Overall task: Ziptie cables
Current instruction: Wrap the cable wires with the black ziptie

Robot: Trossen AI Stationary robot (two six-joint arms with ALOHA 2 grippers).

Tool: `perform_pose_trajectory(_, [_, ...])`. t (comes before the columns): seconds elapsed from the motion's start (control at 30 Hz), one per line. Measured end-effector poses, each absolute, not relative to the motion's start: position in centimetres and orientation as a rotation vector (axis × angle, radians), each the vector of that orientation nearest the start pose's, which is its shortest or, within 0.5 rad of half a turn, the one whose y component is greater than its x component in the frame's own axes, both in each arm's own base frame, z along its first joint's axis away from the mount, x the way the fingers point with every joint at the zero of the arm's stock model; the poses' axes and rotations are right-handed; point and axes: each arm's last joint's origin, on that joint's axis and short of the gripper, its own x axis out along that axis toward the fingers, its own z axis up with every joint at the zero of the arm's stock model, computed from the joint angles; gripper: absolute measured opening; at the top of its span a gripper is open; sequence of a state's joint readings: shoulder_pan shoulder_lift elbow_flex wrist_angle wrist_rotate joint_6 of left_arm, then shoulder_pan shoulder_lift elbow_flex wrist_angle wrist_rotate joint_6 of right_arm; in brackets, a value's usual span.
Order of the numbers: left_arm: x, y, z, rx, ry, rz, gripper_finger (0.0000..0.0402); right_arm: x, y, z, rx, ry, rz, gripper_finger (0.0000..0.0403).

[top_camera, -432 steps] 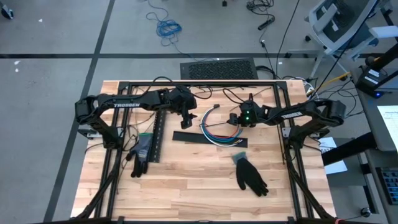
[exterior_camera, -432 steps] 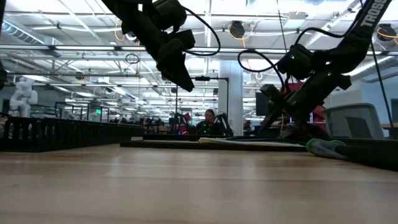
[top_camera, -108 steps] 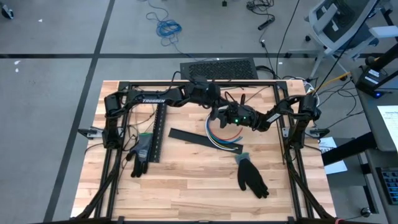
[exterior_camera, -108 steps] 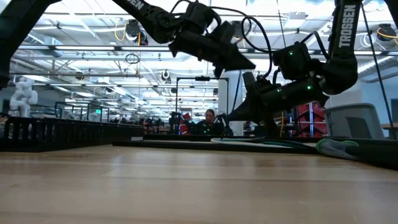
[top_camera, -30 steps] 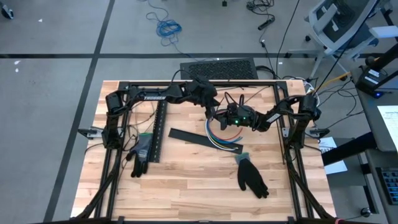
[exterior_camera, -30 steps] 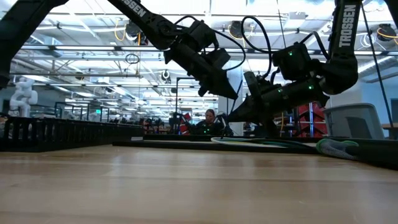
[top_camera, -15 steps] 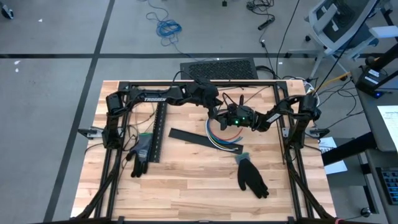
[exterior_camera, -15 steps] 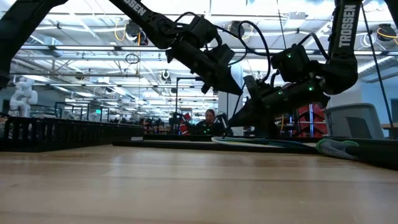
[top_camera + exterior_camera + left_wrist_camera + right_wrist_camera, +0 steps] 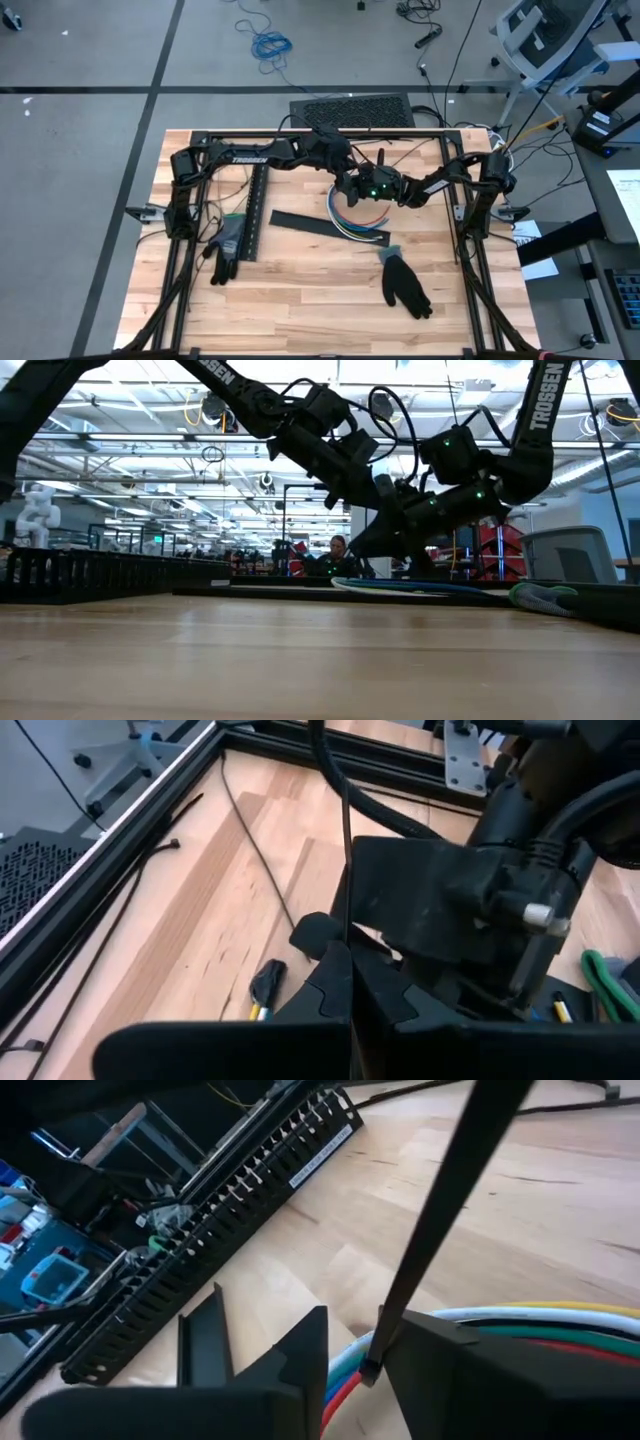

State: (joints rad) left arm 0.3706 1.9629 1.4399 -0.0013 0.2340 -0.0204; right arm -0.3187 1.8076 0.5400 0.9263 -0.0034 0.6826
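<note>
Coloured cables (image 9: 480,1325) beneath right end effector (image 9: 350,1345).

A light wooden table (image 9: 300,300) holds a long black slotted strip (image 9: 254,215) lying lengthwise near its left side, with a dark glove (image 9: 226,248) touching it and a flat black strip (image 9: 312,222) near the middle. A second dark glove (image 9: 404,282) with a green cuff lies toward the right front. On the grey floor beyond the table are a coiled blue cord (image 9: 270,44), a dark mat (image 9: 350,109) against the table's far edge, and an office chair (image 9: 545,40) at the upper right.
</note>
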Motion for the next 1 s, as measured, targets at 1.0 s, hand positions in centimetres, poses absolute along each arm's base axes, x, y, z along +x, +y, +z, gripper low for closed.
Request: perform_pose_trajectory(1.0, [41.9, 16.7, 27.2, -0.194, 0.162, 0.213, 0.0000, 29.2, -8.2, 11.2, 0.713, 0.239, -0.368, 0.0000])
